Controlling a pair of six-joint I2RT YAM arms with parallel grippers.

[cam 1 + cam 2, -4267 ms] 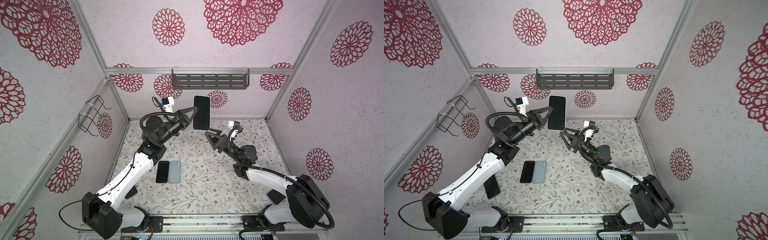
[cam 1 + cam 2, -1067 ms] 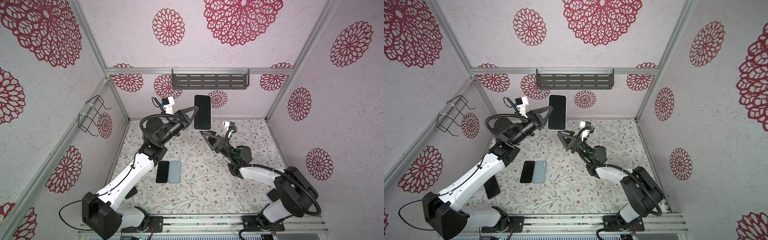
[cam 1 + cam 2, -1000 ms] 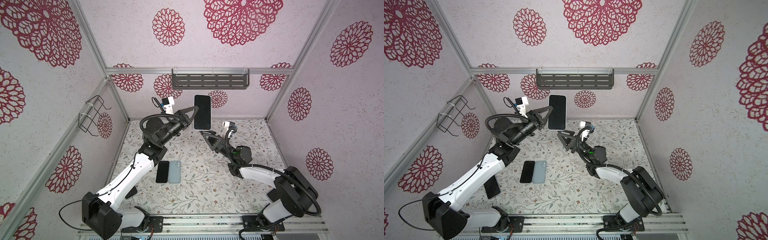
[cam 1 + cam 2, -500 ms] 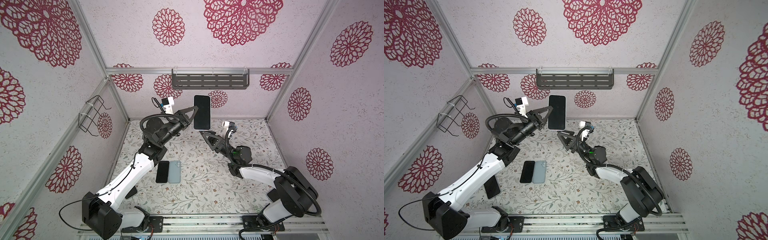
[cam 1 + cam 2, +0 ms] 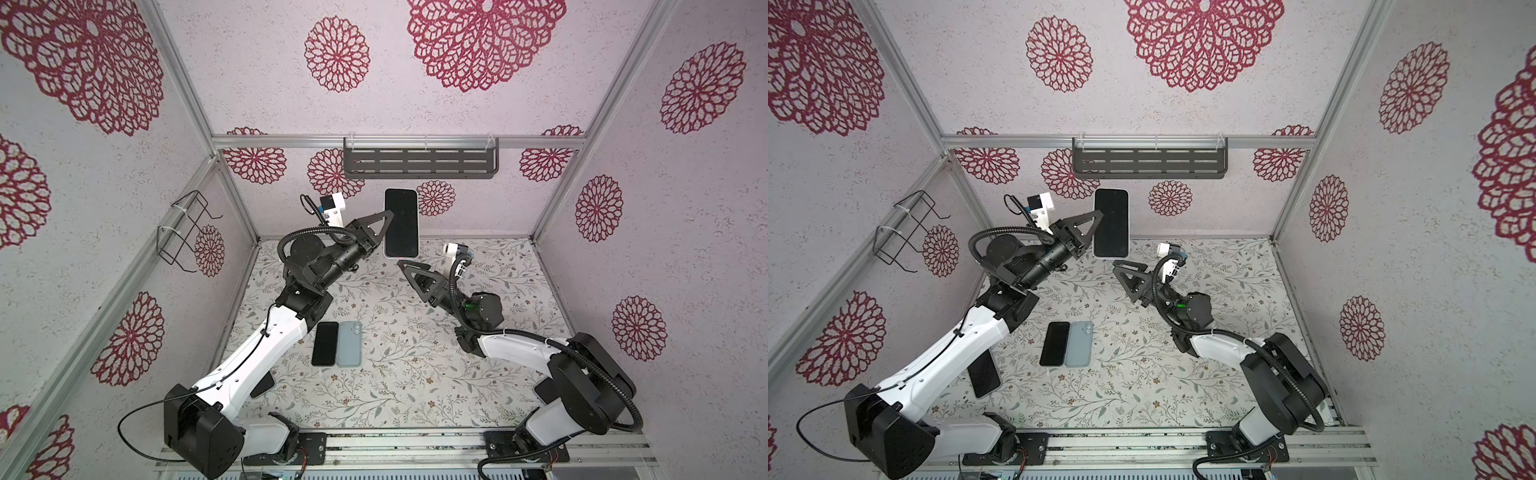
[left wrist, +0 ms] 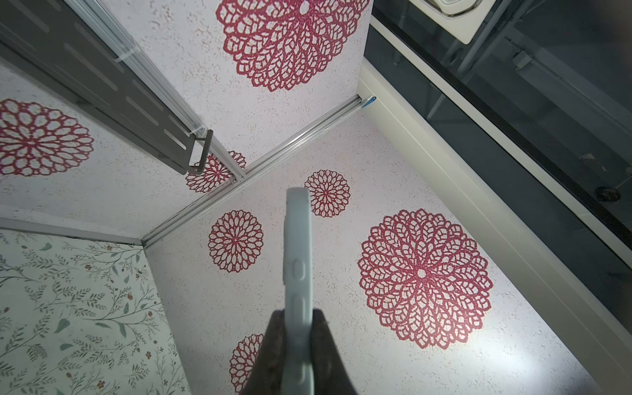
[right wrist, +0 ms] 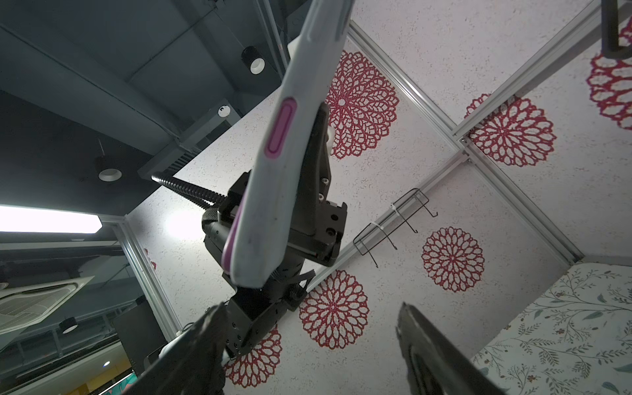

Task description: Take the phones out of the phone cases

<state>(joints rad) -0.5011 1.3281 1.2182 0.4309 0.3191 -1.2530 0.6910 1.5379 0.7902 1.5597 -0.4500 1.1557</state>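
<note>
Where I work: a bench (image 5: 415, 374) under a cloth printed with grey-green sprigs, boxed in by pale rough walls (image 5: 336, 54) stamped with red flower rounds.
Left wall: a black wire rack (image 5: 185, 232) hangs on it.
Back wall: a grey slotted shelf (image 5: 419, 162) is fixed high on it.
Over the walls: a dark ceiling (image 7: 154, 51) with round lamps and one bright strip light, seen from my right wrist.
My left claw (image 5: 388, 222): raised over the far part of the bench and pinched tight on one long edge of the phone case (image 6: 298, 239).
The case: white, held upright in the air in front of the back wall, below the shelf; a pink side button shows in the right wrist view.
The phone (image 5: 401, 222): seated in the case, dark screen facing both top views.
On the cloth: a black phone (image 5: 325, 343) and a blue-grey handset (image 5: 349, 343), back up, lie side by side and touching, just beside my left arm (image 5: 266, 345).
My right claw (image 7: 307, 318): jaws spread wide with nothing between them, pointing up just beneath the case's lower end and apart from it.
Half hidden: another dark phone (image 5: 984, 376) lies on the bench with my left arm over part of it.
Cut off: my left wrist sees only the case's thin edge and my fingertips.
Hard to tell: whether the blue-grey handset is a bare shell or has a phone inside.
</note>
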